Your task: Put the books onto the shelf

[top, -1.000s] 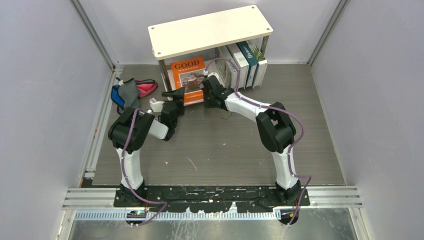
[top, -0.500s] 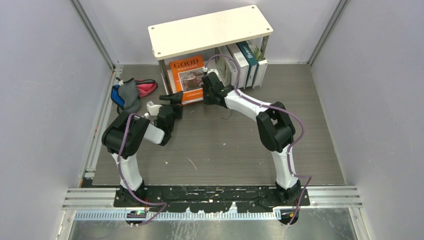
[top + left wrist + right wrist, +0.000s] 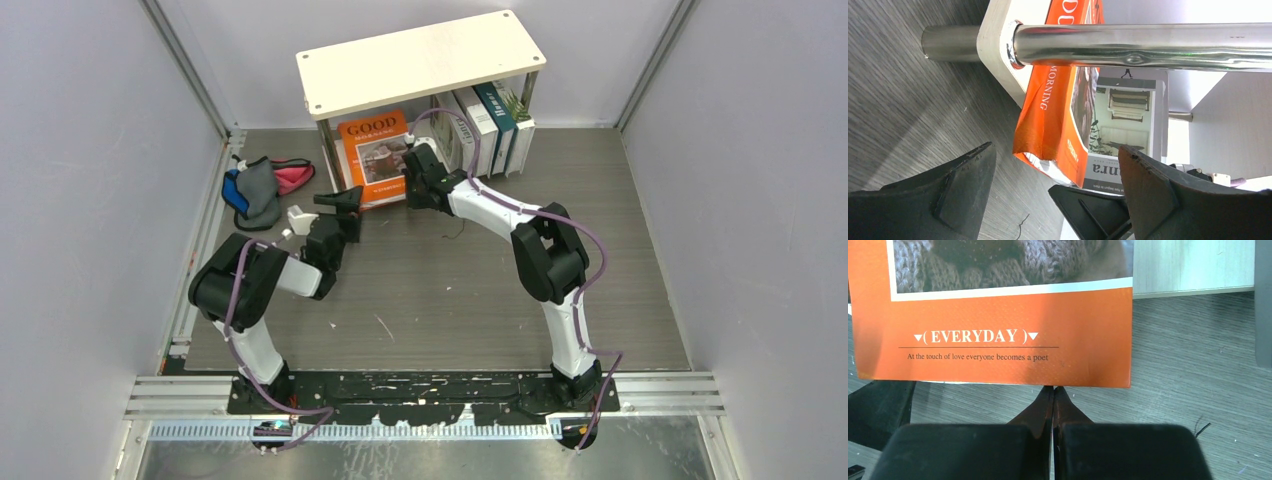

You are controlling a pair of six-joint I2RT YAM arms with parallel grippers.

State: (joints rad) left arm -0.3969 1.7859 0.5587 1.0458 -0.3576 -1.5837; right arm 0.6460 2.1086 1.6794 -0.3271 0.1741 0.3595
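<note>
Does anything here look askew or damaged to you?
Yes. The orange book leans out of the shelf front, unlike the upright books beside it, and its lower corner looks crumpled.

This was a robotics lab test cell. Plain pale-grey panels (image 3: 90, 150) closed in the left, right and far sides of a wood-grain table (image 3: 450, 300). A small shelf (image 3: 420, 60) stood at its far end. Aluminium rails (image 3: 660, 385) framed the near edge, where the cabled left arm (image 3: 245, 285) and right arm (image 3: 545, 265) were bolted to a black plate (image 3: 420, 385).
</note>
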